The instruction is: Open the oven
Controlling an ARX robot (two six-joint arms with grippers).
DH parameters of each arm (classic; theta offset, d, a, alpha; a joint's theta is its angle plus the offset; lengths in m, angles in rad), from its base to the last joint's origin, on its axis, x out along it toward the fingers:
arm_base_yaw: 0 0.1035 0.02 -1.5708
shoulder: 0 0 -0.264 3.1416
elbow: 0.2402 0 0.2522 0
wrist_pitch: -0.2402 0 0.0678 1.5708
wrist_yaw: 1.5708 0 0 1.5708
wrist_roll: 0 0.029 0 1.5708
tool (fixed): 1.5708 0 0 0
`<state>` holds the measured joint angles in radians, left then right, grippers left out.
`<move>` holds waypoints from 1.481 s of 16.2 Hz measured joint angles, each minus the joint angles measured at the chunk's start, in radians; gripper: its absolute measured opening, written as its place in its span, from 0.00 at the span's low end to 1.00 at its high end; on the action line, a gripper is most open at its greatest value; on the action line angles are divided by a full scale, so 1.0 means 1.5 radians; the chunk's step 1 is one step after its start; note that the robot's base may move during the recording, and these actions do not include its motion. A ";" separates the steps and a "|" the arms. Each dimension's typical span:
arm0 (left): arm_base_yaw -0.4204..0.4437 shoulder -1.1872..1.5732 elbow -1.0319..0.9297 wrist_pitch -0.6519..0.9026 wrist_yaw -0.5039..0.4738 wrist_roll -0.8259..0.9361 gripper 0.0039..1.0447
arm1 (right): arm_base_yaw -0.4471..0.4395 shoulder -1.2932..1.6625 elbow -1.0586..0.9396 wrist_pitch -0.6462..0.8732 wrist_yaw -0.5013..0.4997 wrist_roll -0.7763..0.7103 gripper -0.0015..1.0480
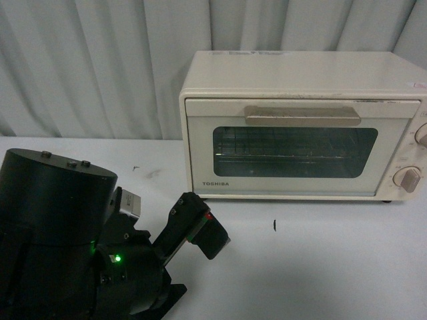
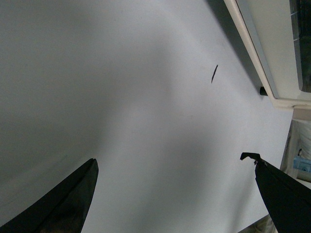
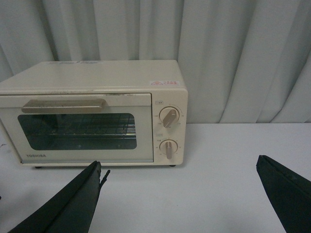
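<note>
1. Front view:
   - the oven (image 1: pixel 303 127) stands on the table (image 1: pixel 320 267) at the far right, with its back near the curtain (image 1: pixel 87 67);
   - the door (image 1: pixel 200 153) is shut and upright, and the handle (image 1: pixel 302 115) runs across its top;
   - the rack (image 1: pixel 287 152) shows through the glass;
   - the knobs (image 1: pixel 407 179) are cut by the frame edge;
   - a small dark mark (image 1: pixel 275 225) lies on the table in front of the oven;
   - the left arm (image 1: pixel 60 233) sits folded low at the near left, with a green lamp (image 1: pixel 117 257) lit;
   - the spread of its fingers cannot be told here.
2. Left wrist view:
   - only the oven's lower front edge (image 2: pixel 272 43), one foot (image 2: pixel 263 90) and part of the door with its glass show;
   - the mark (image 2: pixel 214 74) lies near that edge;
   - the table surface is white and matte;
   - the left gripper (image 2: pixel 171 158) points down at the table, with its fingers spread wide and nothing between them;
   - it is well apart from the oven.
3. Right wrist view:
   - this is the only view showing the whole oven front;
   - both knobs (image 3: pixel 169 117) sit one above the other, to the right of the door;
   - a sticker (image 3: pixel 164 83) lies on the top, near the right front corner;
   - the pleated pale curtain hangs down behind the table;
   - the right gripper (image 3: pixel 178 160) faces the oven front, with its fingers wide apart and holding nothing;
   - it is apart from the oven.
</note>
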<state>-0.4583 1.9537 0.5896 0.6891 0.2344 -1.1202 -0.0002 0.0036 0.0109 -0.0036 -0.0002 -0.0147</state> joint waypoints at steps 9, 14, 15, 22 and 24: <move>-0.012 0.047 0.012 0.032 -0.025 -0.034 0.94 | 0.000 0.000 0.000 0.000 0.000 0.000 0.94; -0.016 0.049 0.012 0.034 -0.034 -0.033 0.94 | 0.000 0.000 0.000 0.000 0.000 0.000 0.94; -0.016 0.049 0.012 0.034 -0.034 -0.033 0.94 | 0.000 0.000 0.000 0.000 0.000 0.000 0.94; -0.016 0.049 0.012 0.034 -0.034 -0.033 0.94 | 0.000 0.000 0.000 0.000 0.000 0.000 0.94; -0.016 0.049 0.012 0.034 -0.034 -0.033 0.94 | 0.000 0.000 0.000 0.000 0.000 0.000 0.94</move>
<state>-0.4828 2.0274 0.6083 0.7403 0.1833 -1.1698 -0.0002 0.0036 0.0109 -0.0036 -0.0002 -0.0147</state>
